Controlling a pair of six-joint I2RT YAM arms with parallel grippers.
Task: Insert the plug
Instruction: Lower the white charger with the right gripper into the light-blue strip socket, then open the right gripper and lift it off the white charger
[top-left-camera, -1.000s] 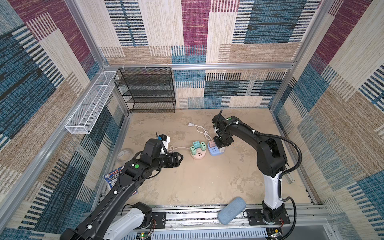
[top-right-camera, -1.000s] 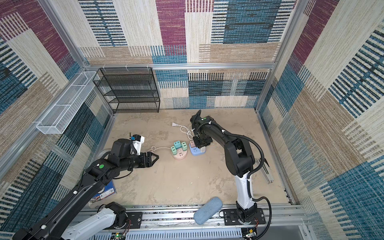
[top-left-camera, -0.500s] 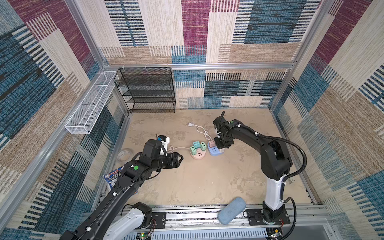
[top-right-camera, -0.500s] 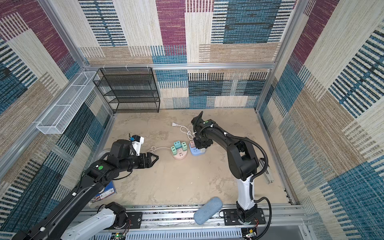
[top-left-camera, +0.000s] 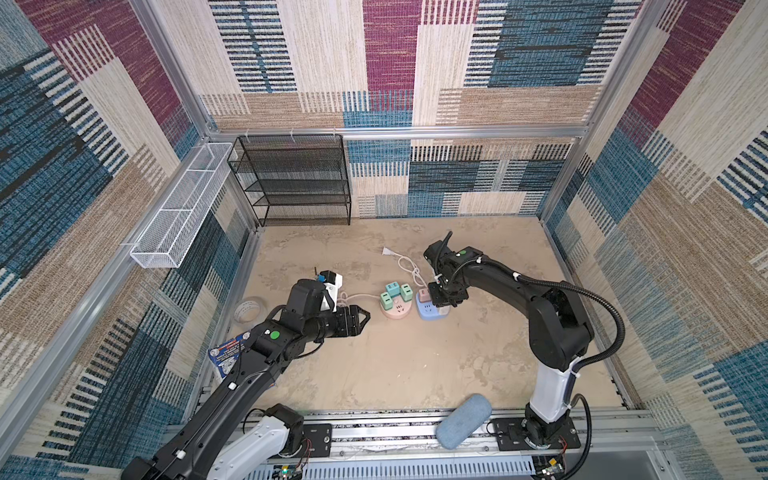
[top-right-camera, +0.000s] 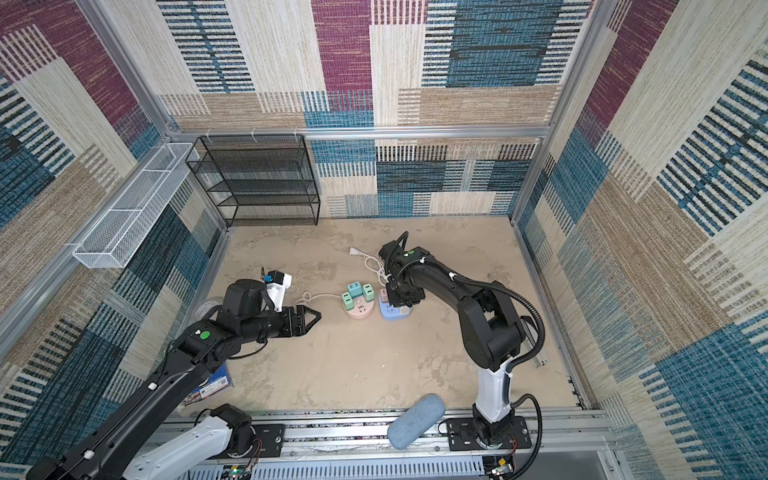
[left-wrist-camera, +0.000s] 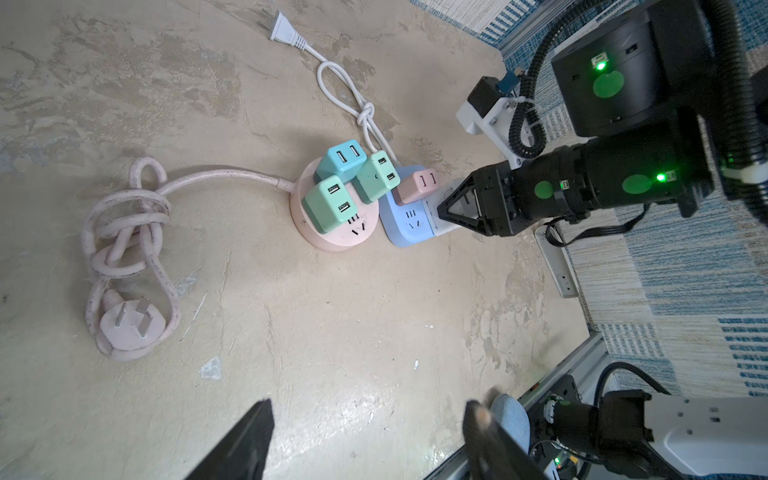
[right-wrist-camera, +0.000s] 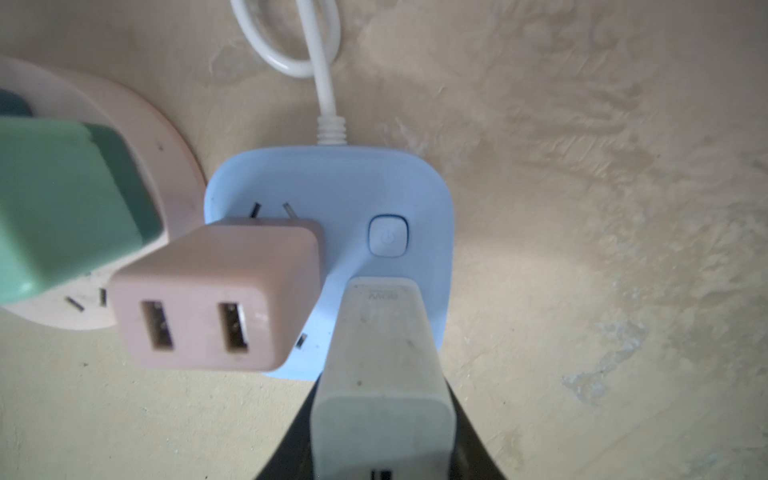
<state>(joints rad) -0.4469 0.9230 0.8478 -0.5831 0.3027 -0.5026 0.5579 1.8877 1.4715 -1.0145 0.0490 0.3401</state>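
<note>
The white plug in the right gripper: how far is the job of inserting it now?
Done: the pink adapter sits in the blue power strip. In hand: the right gripper grips the white plug, its front end at the strip's face beside the pink adapter. Left: its pins are hidden, so pressing home and letting go probably remain. The left gripper is open, holding nothing.

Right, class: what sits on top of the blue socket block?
A pink adapter and a white charger held by the right gripper. The charger hides its prongs and socket.
</note>
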